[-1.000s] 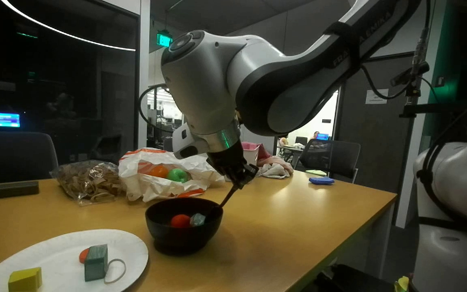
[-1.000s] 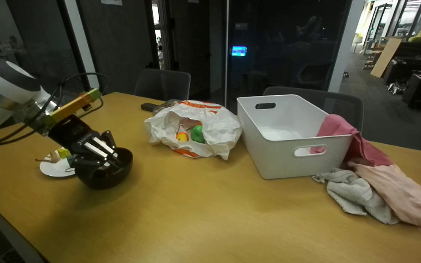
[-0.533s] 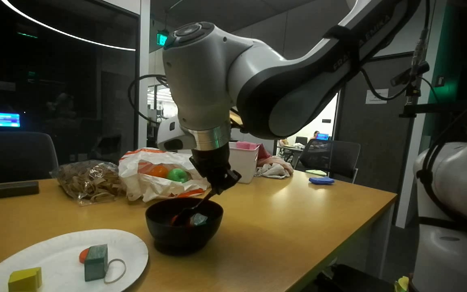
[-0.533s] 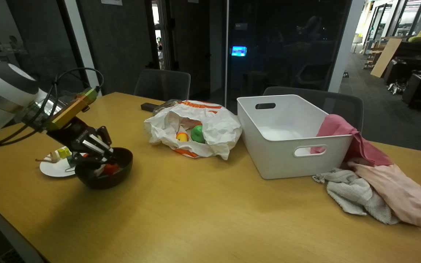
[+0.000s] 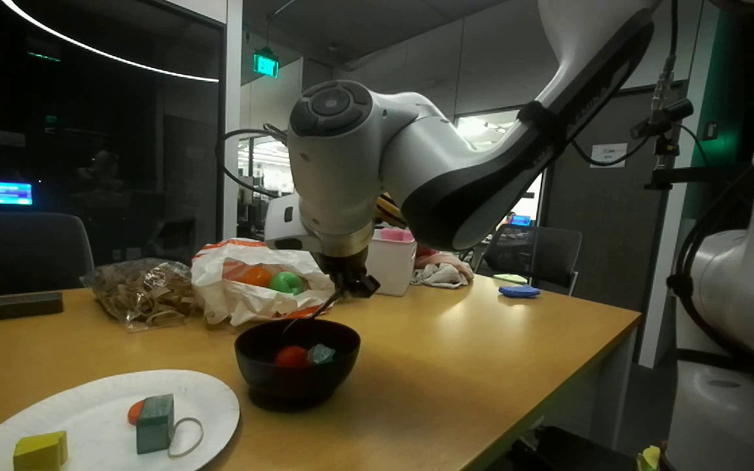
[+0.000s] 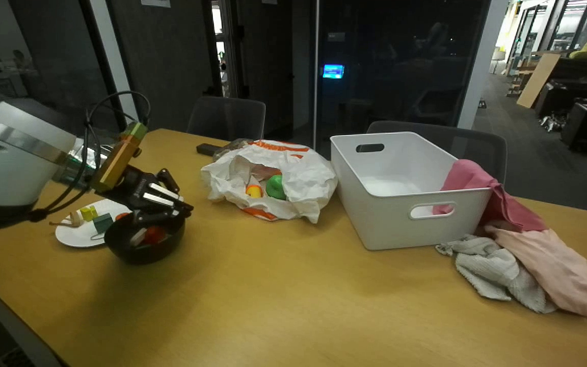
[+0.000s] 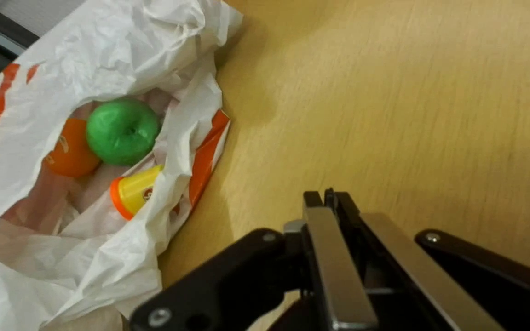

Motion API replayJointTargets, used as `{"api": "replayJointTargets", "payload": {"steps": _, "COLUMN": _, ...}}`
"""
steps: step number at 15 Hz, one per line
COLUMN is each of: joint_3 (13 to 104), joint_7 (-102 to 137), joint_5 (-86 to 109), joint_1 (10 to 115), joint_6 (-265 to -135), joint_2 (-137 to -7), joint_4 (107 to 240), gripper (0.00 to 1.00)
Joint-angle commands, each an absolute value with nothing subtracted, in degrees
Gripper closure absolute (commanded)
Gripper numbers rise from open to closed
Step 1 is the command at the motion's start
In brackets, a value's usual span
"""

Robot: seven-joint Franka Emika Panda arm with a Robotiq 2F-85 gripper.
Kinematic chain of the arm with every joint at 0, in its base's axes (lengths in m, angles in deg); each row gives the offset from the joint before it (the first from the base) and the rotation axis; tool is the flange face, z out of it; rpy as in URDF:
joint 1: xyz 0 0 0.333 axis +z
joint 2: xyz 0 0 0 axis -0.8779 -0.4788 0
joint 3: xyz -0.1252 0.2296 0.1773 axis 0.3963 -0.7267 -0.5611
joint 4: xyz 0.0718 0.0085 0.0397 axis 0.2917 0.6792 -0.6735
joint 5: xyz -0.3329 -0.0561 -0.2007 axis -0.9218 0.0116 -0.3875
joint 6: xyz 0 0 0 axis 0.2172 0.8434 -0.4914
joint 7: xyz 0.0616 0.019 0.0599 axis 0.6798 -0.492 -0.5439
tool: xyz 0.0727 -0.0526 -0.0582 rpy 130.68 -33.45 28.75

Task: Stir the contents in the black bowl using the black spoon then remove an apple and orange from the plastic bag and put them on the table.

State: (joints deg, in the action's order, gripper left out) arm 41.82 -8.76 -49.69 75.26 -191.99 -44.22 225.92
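Firstly, one gripper [image 7: 331, 198], black, fingers drawn together and clenched on the handle of the black spoon [image 5: 326, 305]; stands higher than the rim of the black bowl [image 5: 298, 386]. Spoon: thin, slanting down from the fingers to the bowl's dark interior in an exterior view; whether it touches anything there cannot be told. Bowl: glossy, upright on the table [image 5: 468, 366]. Its contents [image 5: 292, 355]: one round red piece [image 5: 289, 358] and one pale blue-grey piece [image 5: 321, 354], side by side. One plastic bag [image 7: 108, 46], white with orange markings, gaping, near the bowl; within it the green apple [image 7: 123, 133], the orange [image 7: 72, 149] just beside, and a yellow tub [image 7: 141, 188], orange-rimmed, tilted. One white plate [image 5: 210, 392], just beside the bowl, bearing a green block [image 5: 155, 425], a yellow block [image 5: 40, 450], a red-orange disc [image 5: 135, 412] partly hidden behind the green block, and a thin loop [image 5: 202, 433]. One clear bag [image 5: 144, 284] of brown strips [image 5: 154, 313], beside the plastic bag. One white bin [image 6: 390, 219], beside the plastic bag as well, a pink cloth [image 6: 472, 176] hanging over its edge; one peach cloth [image 6: 553, 270] and one grey cloth [image 6: 492, 270] next to it on the table
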Motion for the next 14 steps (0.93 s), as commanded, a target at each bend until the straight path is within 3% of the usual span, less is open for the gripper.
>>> {"api": "replayJointTargets", "payload": {"steps": 1, "joint_3": 42.00, "joint_7": -7.85, "joint_5": -54.96, "joint_1": 74.61, "joint_6": -188.40, "joint_2": -43.37, "joint_4": 226.57, "gripper": 0.89}}
{"api": "replayJointTargets", "payload": {"steps": 9, "joint_3": 41.34, "joint_7": -29.83, "joint_5": -30.73, "joint_1": 79.75, "joint_6": -179.57, "joint_2": -43.08, "joint_4": 224.85, "gripper": 0.89}}
{"api": "replayJointTargets", "payload": {"steps": 14, "joint_3": 41.18, "joint_7": -26.77, "joint_5": -26.51, "joint_1": 79.77, "joint_6": -183.37, "joint_2": -43.18, "joint_4": 223.77, "gripper": 0.88}}
